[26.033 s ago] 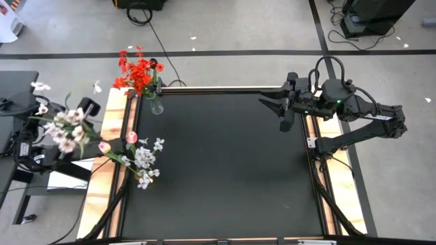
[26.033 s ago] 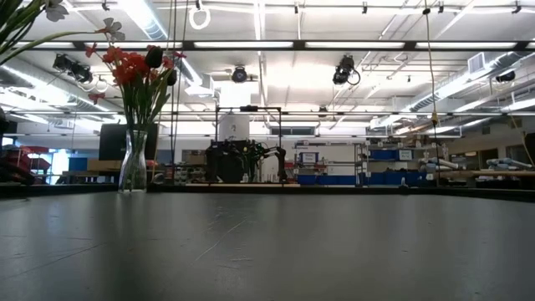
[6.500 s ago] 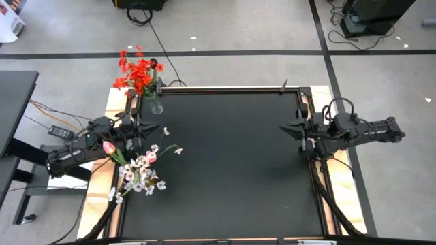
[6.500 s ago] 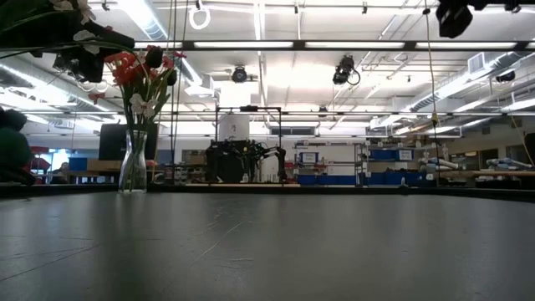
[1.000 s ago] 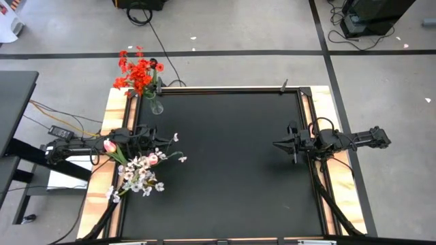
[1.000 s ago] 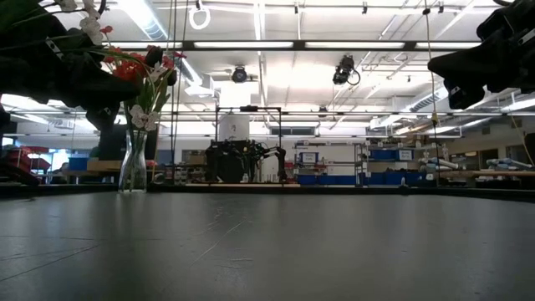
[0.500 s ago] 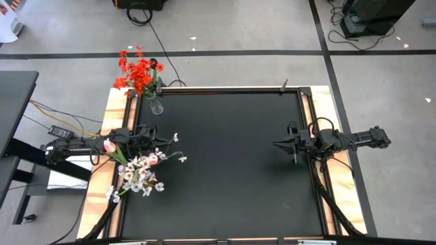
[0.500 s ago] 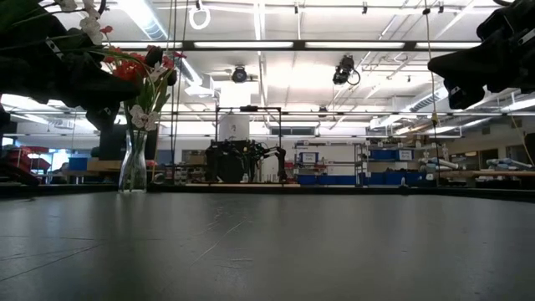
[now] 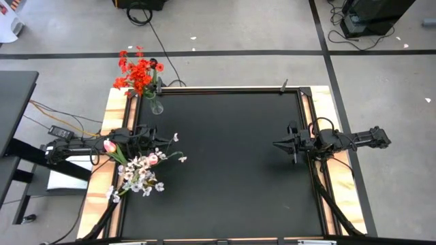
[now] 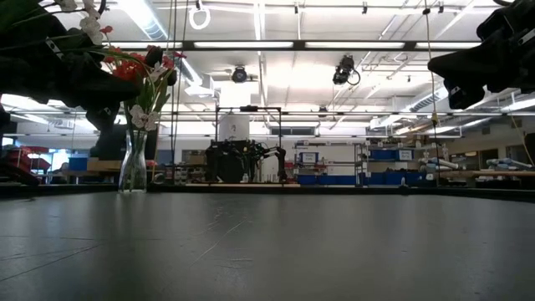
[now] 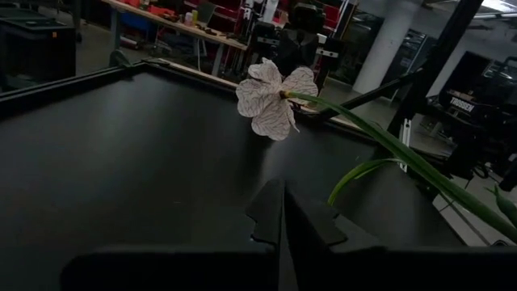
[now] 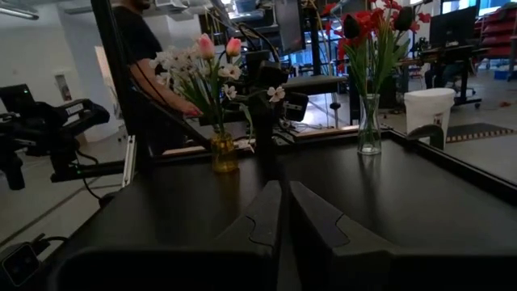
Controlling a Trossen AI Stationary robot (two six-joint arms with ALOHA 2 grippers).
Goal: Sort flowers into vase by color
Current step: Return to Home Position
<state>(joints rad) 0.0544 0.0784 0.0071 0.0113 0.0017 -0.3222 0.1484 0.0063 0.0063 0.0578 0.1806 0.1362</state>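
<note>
High view, flowers (image 9: 140, 171) at table's (image 9: 231, 194) left edge

We see black table top (image 9: 225, 163) with wooden side strips (image 9: 99, 184). Black tape line (image 9: 238, 52) crosses grey floor (image 9: 238, 27). Beyond table stand person (image 12: 141, 48) and white bucket (image 12: 428, 109). Ceiling lights (image 10: 267, 44) overhead.

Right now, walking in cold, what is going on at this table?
Nothing is being held. The red flowers stand in a clear vase at one left corner; pink and white flowers share a yellow vase by the left edge. Both arms sit low at their sides, the left gripper and right gripper shut and empty.
</note>
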